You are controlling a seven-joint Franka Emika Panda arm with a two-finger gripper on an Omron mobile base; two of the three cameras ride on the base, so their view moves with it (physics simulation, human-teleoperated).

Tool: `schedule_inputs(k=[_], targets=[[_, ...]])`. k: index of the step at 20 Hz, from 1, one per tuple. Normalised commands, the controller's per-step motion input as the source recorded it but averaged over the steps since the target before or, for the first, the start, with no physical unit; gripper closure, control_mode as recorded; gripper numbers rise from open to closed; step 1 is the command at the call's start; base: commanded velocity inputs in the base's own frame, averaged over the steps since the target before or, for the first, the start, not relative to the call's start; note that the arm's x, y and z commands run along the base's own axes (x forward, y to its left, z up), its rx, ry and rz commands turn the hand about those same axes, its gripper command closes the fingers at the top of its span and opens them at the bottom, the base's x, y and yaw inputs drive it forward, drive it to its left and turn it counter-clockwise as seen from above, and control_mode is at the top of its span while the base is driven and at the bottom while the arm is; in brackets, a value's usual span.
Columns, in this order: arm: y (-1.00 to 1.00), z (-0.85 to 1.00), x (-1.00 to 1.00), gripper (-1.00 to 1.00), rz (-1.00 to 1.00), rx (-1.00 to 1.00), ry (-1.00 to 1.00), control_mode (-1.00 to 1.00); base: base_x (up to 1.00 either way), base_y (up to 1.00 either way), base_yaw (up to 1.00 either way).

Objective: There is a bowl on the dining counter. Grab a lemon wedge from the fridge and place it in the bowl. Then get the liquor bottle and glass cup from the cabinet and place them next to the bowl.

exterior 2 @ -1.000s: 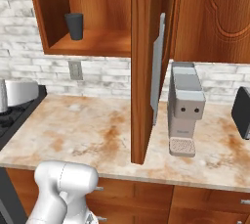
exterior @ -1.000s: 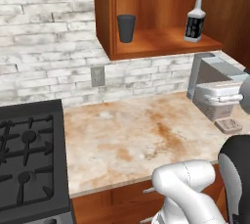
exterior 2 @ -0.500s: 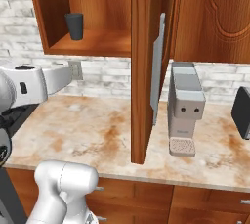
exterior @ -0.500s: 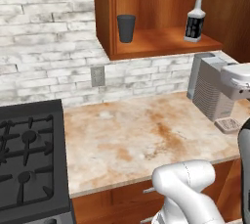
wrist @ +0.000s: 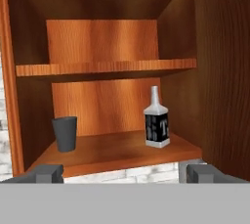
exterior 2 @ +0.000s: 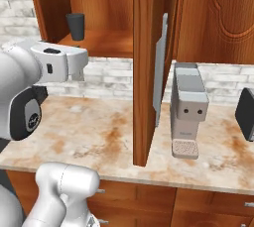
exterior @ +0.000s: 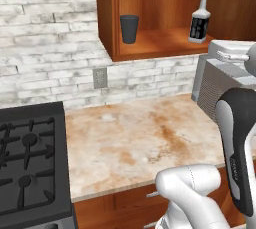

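Observation:
The open cabinet (wrist: 102,66) faces my hand. On its lower shelf a dark grey glass cup (wrist: 65,133) stands at the left and a liquor bottle (wrist: 156,119) with a black label stands at the right. From the base, the cup (exterior: 129,28) (exterior 2: 75,26) and the bottle (exterior: 199,19) sit on the same shelf above the counter. My gripper (wrist: 124,174) is open and empty, a short way in front of the shelf's edge and level with it. Its fingertips (wrist: 49,173) stand wide apart, pointing between cup and bottle.
The cabinet door (exterior 2: 149,67) hangs open over the marble counter (exterior: 140,143). A grey coffee machine (exterior 2: 188,112) stands under it on the right. A black stove (exterior: 30,163) lies at the left, and a dark appliance (exterior 2: 246,114) at the far right.
My arm has swung up from low over the counter and now stands raised in front of the cabinet. Cup and bottle have not moved. The jaws stayed open.

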Motion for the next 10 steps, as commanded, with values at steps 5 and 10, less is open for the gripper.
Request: schedule_inputs(k=[5,10], targets=[[0.00,0.04,0.15,-1.00,-0.03,0.00,0.00,-1.00,0.00,0.00,0.00],[0.00,0.00,0.10,-1.00,0.00,0.00,0.00,-1.00,0.00,0.00,0.00]])
